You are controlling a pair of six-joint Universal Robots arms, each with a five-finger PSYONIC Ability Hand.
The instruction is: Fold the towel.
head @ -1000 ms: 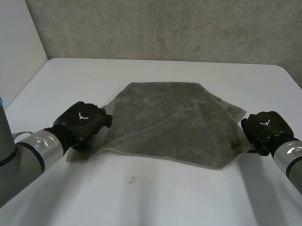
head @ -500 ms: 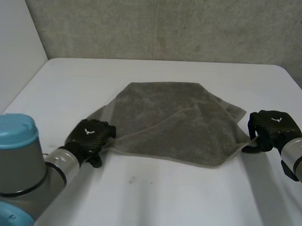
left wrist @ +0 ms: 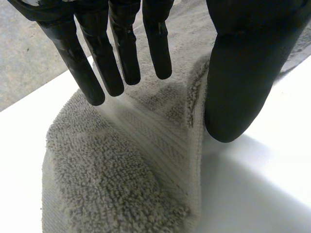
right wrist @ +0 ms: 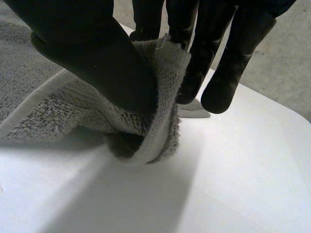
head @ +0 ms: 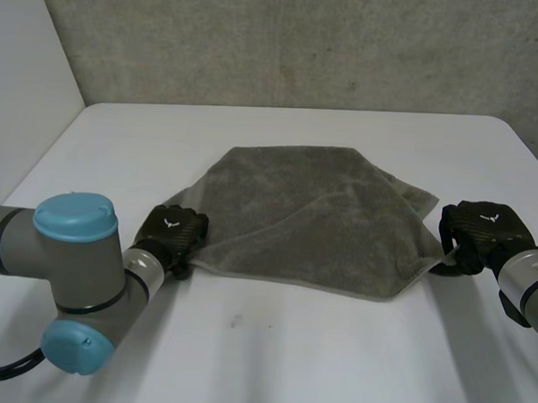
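A grey towel (head: 313, 212) lies loosely folded on the white table (head: 272, 344), its corners pointing left and right. My left hand (head: 171, 233) is at the towel's left corner. In the left wrist view its straight fingers (left wrist: 121, 53) hover over the towel (left wrist: 121, 170) and its thumb (left wrist: 243, 73) stands beside the raised edge, apart from the fingers, so the hand is open. My right hand (head: 482, 230) is at the right corner. There the thumb (right wrist: 97, 53) pinches the bunched towel corner (right wrist: 160, 97) against the fingers and holds it just off the table.
A grey concrete wall (head: 303, 42) runs behind the table's far edge and a white wall (head: 24, 84) stands at the left. My left arm's elbow with its blue cap (head: 76, 215) sits low over the table's near left.
My left arm has swung inward, its elbow coming into view, and its hand slid nearer and to the right along the towel's left corner. The right hand stayed about where it was, still pinching its corner.
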